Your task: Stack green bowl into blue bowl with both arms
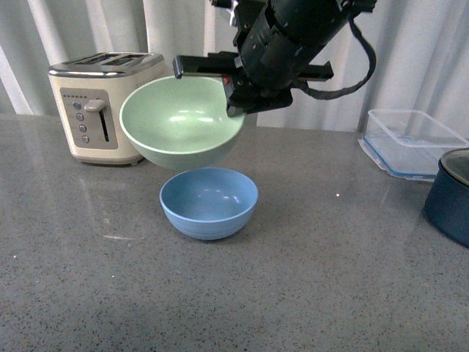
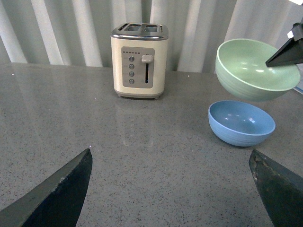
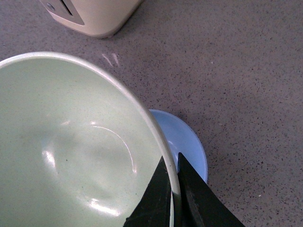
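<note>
Cream toaster stands farthest left, well apart from the work. Next, the left end effector hangs low over the tabletop, jaws spread wide with nothing between them; both bowls lie ahead of it, toward the other arm.

The green bowl hangs in the air, tilted, pinched at its rim by the right end effector, one jaw inside the wall and one outside. Beneath that end effector the blue bowl sits upright on the tabletop, apart from the green one and only partly under it.

To nest them well, the green bowl probably needs levelling and centring over the blue one before a straight, slow descent. A rim pinch lets a bowl swing, and the outer jaw may catch the blue rim, so release should wait until the bowl is seated. The free end effector could steady the blue bowl.

Further right of the grasp, a clear container and navy pot stand well clear.
</note>
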